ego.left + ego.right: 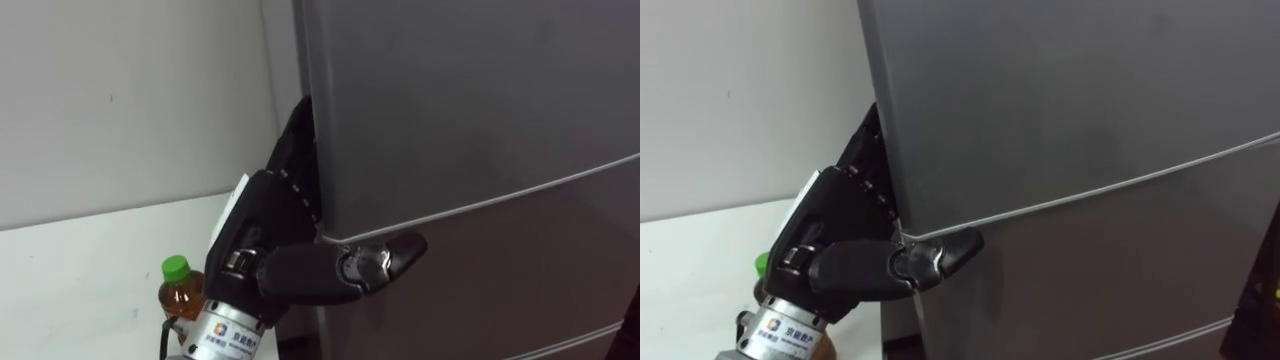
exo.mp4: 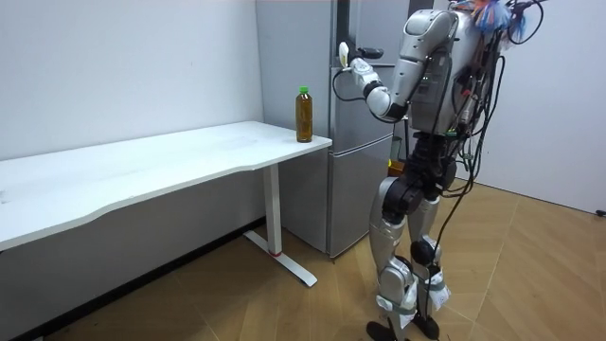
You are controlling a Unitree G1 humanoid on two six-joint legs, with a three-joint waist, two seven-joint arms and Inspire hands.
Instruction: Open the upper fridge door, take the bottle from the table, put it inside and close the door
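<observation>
The bottle [image 1: 183, 296] has amber liquid and a green cap. It stands upright on the white table's [image 1: 80, 285] corner, just left of the grey fridge [image 2: 303, 47]. My left hand [image 1: 255, 240] is at the left edge of the upper fridge door [image 1: 470, 100]. Its fingers [image 1: 292, 150] lie along the door's side, partly tucked behind the edge. The thumb [image 1: 395, 255] reaches across the front at the seam above the lower door [image 1: 500, 290]. The door looks shut. In the room view I stand facing the fridge, left arm raised to it.
A white wall [image 1: 120, 90] runs behind the table, close to the fridge's left side. The long table [image 2: 142, 161] stretches away to the room view's left. Wooden floor [image 2: 530, 275] lies open behind me.
</observation>
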